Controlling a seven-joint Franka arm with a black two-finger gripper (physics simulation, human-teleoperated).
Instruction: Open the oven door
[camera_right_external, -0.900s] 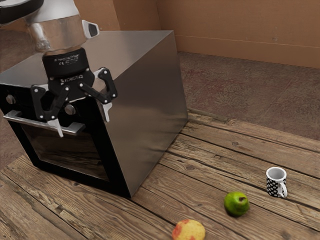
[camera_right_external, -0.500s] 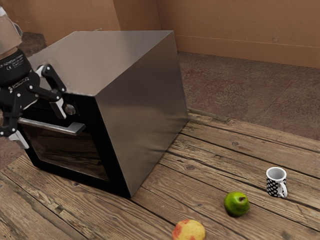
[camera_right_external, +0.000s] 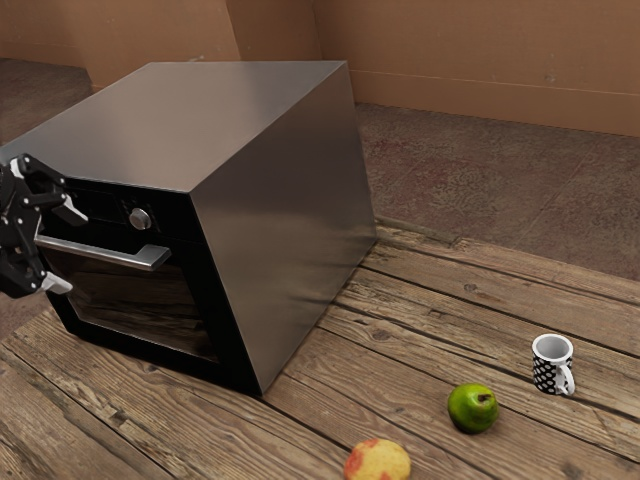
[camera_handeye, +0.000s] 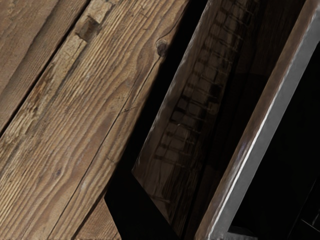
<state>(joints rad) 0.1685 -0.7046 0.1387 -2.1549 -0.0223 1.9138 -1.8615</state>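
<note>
My gripper is at the exterior view's left edge, open, its fingers pointing at the oven front. One fingertip appears above the handle's left part and the other below it; I cannot tell whether the bar lies between them. The silver handle runs across the top of the shut oven door. In the wrist view the handle crosses diagonally beside the dark door glass, with no finger touching it in sight.
The steel oven body stands on the wooden table. A silver knob sits above the handle. Toward the exterior view's lower right are a peach-coloured fruit, a green fruit and a patterned mug.
From above the oven front, my hand has swung toward the exterior view's left and tilted, its fingers turning from downward to facing the door. The oven has not moved.
</note>
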